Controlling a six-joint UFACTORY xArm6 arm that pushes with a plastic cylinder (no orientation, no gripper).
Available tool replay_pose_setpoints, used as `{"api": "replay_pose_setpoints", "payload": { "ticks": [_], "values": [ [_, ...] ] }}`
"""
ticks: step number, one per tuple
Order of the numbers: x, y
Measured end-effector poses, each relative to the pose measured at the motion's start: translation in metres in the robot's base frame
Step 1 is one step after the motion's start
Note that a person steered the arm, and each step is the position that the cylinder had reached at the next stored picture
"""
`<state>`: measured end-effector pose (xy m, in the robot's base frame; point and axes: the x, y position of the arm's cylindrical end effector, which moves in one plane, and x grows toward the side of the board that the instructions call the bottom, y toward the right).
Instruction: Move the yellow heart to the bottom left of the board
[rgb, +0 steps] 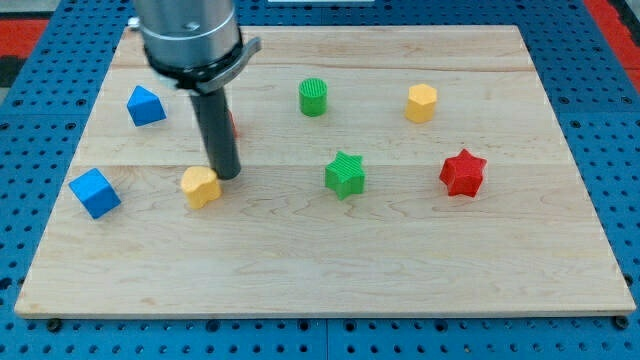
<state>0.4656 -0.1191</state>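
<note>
The yellow heart (200, 186) lies on the wooden board (320, 270), left of the middle. My tip (227, 176) stands right next to the heart's upper right side, touching or nearly touching it. A blue cube (95, 192) lies to the heart's left near the board's left edge. A blue block (146, 105) lies toward the view's top left. A red block (231, 124) is mostly hidden behind the rod.
A green cylinder (314, 97) and a yellow hexagon block (421, 103) lie toward the view's top. A green star (345, 174) lies at the middle and a red star (463, 173) to the view's right.
</note>
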Motion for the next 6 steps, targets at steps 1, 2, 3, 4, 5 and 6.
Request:
{"api": "replay_pose_setpoints", "payload": {
  "ticks": [1,2,3,4,5,6],
  "values": [
    [0.030,-0.027],
    [0.037,-0.039],
    [0.035,-0.036],
    [0.048,-0.051],
    [0.073,-0.063],
    [0.074,-0.056]
  ]
}}
